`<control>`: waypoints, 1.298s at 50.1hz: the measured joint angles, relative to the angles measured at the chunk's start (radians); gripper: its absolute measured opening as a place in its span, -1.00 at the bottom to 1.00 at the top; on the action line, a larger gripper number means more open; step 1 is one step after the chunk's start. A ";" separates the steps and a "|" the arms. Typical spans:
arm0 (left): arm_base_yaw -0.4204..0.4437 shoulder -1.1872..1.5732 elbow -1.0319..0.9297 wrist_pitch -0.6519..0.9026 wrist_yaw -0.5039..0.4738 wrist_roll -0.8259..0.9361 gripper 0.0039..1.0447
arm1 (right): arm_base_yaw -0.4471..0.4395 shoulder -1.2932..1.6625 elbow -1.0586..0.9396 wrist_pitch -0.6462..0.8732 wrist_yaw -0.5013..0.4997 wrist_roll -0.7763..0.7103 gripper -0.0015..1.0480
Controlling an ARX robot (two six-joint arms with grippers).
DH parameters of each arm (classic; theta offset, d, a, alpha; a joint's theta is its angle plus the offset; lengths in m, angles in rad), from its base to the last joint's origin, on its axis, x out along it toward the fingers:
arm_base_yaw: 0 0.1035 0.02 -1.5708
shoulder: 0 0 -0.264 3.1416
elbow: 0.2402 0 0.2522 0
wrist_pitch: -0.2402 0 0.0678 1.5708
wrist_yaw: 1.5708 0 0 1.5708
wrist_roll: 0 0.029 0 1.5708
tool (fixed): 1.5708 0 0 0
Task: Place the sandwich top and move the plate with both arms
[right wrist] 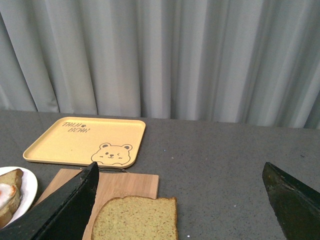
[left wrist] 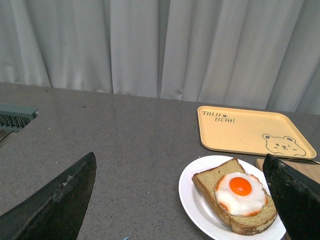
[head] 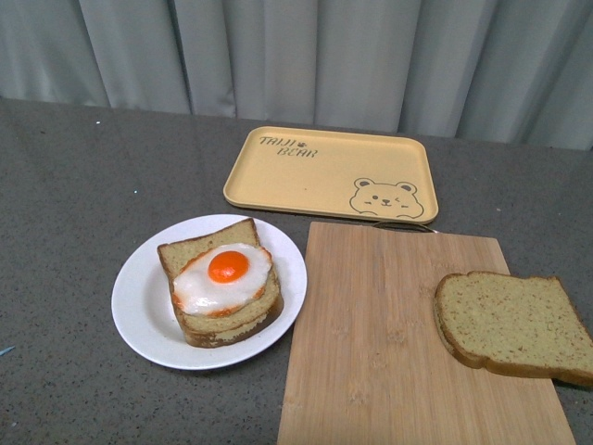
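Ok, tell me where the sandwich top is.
In the front view the sandwich top lies at the right edge of the cutting board, right of the plate.

Bkgd: pale grey pleated curtain (head: 278, 56) across far side; dark grey speckled tabletop (head: 74, 185) in front, soft even light.

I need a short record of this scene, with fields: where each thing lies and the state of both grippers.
sandwich top: flat on the cutting board, jutting over its right edge
plate: on the table, left of the board; holds stacked bread with a fried egg on top
yellow tray: behind plate and board
left gripper: open, holds nothing
right gripper: open, holds nothing
task state: top not yet placed
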State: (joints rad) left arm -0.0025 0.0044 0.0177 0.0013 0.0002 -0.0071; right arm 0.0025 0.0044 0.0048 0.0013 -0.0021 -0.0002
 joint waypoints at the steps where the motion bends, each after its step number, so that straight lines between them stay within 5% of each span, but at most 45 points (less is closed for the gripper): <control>1: 0.000 0.000 0.000 0.000 0.000 0.000 0.88 | 0.000 0.000 0.000 0.000 0.000 0.000 0.82; 59: 0.000 0.000 0.000 0.000 0.000 0.000 0.88 | 0.000 0.000 0.000 0.000 0.000 0.000 0.82; 65: 0.000 0.000 0.000 0.000 -0.001 0.000 0.88 | 0.048 0.090 0.004 0.100 0.254 -0.151 0.82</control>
State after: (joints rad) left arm -0.0029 0.0044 0.0177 0.0013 -0.0006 -0.0074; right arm 0.0505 0.0940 0.0086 0.1009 0.2520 -0.1516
